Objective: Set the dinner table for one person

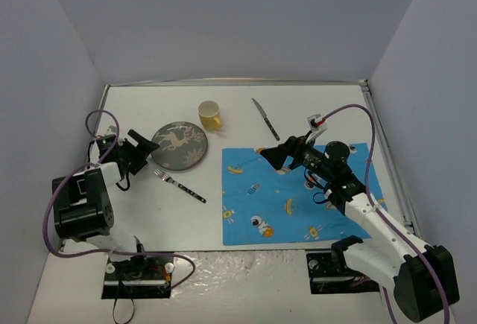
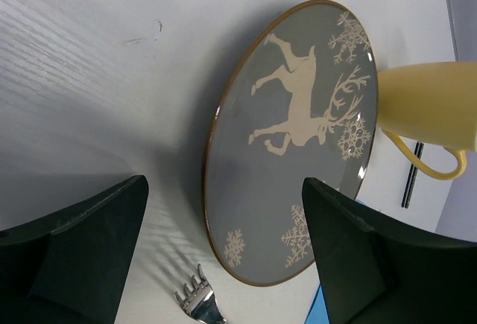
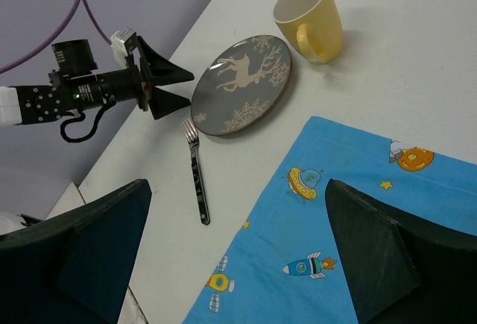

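1. The table lies flat under everything, and every item rests directly on it or on the cloth it carries.
2. The mat covers part of its right half and carries nothing (the setting belongs there, I judge), so no piece is in place yet.
3. The plate lies flat on the left half, a small gap away from the mat. The mug stands upright just beyond its far rim, the fork lies just on its near side, and the knife lies beyond the mat's far edge.
4. The left gripper sits low with jaws spread, aimed at the plate's left rim, seemingly to straddle that rim for a pinch. No contact shows.
5. The right gripper hovers over the mat's far-left corner, jaws wide with nothing between them, likely keeping out of the left arm's way.
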Controlling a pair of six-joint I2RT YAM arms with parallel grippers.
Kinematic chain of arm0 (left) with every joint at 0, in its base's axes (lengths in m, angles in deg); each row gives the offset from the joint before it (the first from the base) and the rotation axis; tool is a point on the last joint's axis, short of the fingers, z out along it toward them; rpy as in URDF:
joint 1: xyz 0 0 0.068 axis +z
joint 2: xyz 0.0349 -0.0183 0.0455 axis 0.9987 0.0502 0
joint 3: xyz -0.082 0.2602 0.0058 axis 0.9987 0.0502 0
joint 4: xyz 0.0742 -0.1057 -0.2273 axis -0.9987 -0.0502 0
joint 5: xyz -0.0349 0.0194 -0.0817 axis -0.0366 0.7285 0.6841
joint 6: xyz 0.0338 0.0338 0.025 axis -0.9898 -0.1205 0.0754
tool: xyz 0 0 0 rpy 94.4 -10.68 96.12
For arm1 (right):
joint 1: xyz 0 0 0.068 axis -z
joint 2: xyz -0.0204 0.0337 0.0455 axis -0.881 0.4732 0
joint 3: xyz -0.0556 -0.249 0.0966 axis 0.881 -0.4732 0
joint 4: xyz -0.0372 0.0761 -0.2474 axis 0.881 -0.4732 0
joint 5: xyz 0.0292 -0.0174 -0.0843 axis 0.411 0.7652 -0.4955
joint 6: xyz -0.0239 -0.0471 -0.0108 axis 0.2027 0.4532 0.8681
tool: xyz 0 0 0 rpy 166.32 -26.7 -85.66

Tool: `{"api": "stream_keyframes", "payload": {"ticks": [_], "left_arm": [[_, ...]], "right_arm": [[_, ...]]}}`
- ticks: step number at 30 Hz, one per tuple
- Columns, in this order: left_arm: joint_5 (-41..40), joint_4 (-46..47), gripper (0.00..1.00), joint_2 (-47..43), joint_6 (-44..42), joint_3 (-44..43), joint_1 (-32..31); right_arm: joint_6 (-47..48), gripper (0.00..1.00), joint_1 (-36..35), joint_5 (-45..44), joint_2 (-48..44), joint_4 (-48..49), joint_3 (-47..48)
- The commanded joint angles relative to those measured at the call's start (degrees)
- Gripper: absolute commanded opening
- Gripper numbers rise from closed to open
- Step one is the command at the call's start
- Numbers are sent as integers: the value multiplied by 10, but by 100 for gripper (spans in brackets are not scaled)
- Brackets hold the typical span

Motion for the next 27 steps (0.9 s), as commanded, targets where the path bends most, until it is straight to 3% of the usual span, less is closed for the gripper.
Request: {"api": "stream_keyframes", "payload": {"ticks": [1,27], "left_arm": [[55,118,80,26,17,2,6],[99,155,61,192,27,3,-1]], "right_arm": [[17,100,-3,31,-10,61,-7],[36,100,-4,7,-13,54,-22]]}}
